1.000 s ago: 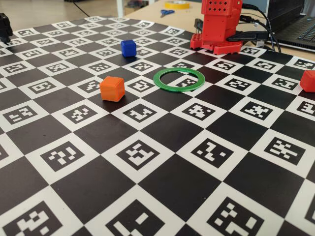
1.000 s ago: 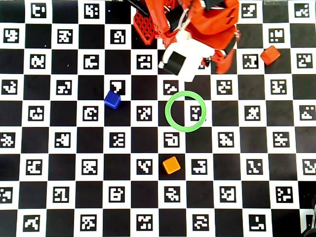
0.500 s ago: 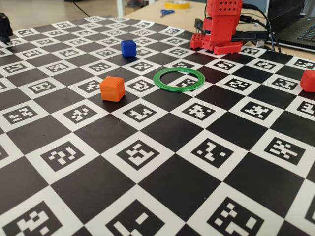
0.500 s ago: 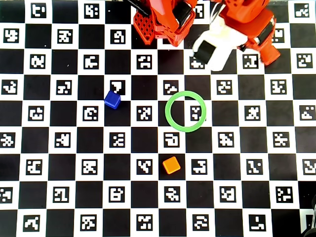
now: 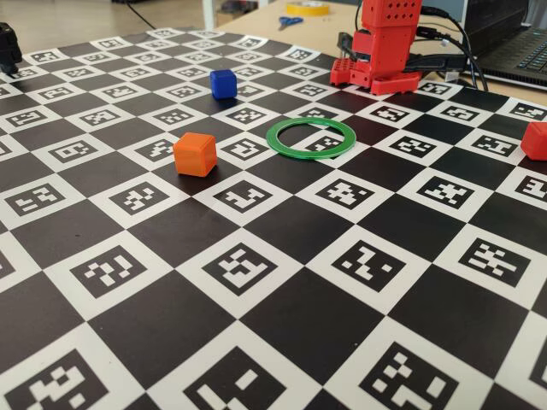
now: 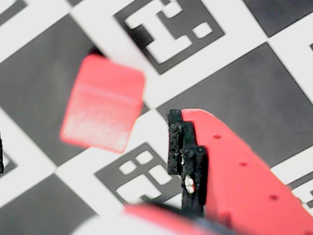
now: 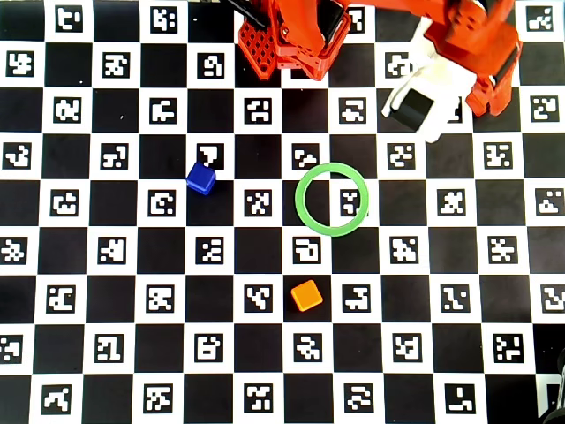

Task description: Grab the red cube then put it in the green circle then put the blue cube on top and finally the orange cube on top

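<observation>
In the wrist view the red cube (image 6: 103, 108) lies blurred on the checkered mat, just ahead of my gripper (image 6: 87, 142). The gripper is open and holds nothing: one black-padded finger (image 6: 176, 142) is right of the cube, the other only shows at the left edge. In the overhead view my arm (image 7: 468, 44) covers the red cube; the fixed view shows the cube (image 5: 536, 140) at the right edge. The green circle (image 7: 331, 199) lies empty mid-mat. The blue cube (image 7: 201, 178) sits to its left and the orange cube (image 7: 306, 295) below it.
The arm's red base (image 5: 385, 60) stands at the mat's far edge. Behind it are a laptop (image 5: 521, 51), cables, scissors (image 5: 290, 22) and a roll of tape (image 5: 307, 8). A dark object (image 5: 8, 47) sits at the far left.
In the overhead view the arm has swung from above the green circle to the right, and it now covers the red cube. The cubes and the ring have not moved.
</observation>
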Controlling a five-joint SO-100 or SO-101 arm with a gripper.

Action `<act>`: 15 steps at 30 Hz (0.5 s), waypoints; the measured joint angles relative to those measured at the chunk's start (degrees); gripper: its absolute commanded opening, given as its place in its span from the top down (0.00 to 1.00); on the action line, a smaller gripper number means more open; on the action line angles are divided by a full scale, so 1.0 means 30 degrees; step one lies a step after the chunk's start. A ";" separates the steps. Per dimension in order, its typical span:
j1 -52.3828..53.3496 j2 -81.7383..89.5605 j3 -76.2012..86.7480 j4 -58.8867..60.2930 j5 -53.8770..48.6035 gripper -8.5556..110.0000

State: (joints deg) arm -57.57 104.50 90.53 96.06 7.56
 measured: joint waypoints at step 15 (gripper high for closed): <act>-0.3809 -0.0264 0.1787 -0.2900 0.3076 0.72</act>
State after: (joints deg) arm -68.99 103.71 95.89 87.36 16.79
